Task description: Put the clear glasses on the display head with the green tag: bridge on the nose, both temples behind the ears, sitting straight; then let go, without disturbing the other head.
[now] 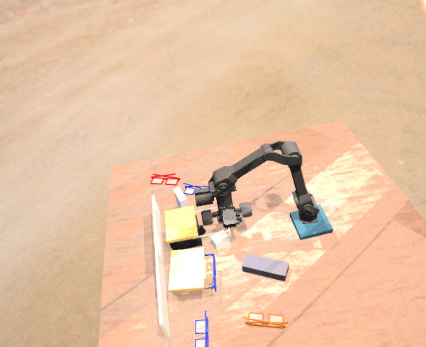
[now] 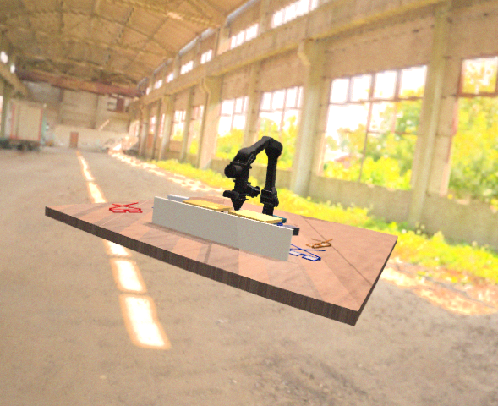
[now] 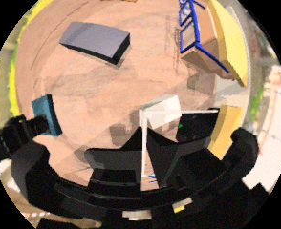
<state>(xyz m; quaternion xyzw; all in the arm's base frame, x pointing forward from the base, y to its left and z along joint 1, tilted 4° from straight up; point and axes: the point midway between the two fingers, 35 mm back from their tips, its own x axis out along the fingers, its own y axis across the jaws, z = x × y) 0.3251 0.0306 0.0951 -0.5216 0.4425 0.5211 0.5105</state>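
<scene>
My gripper (image 1: 230, 223) (image 2: 238, 205) (image 3: 141, 129) is shut on the front of the clear glasses (image 1: 213, 233) (image 3: 143, 155), fingers pointing down. The temples point toward the black head (image 1: 184, 243) (image 3: 195, 128), which has a yellow top (image 1: 181, 224) (image 3: 226, 129). One temple reaches along its near side, the other toward its far side. The front stands off from the face. A green tag (image 3: 180, 126) shows on this head in the wrist view. The temple tips and their height against the ears are unclear. The other head (image 1: 186, 269) (image 3: 206, 30) wears blue glasses (image 1: 215, 274) (image 3: 196, 33).
A white block (image 1: 219, 240) (image 3: 162, 111) lies close below the near temple. A pale wall (image 1: 158, 257) (image 2: 222, 231) stands behind both heads. A slate block (image 1: 265, 266) (image 3: 95, 39) lies on the table. Red (image 1: 165, 180), blue (image 1: 202, 327) and orange glasses (image 1: 265, 322) lie farther out.
</scene>
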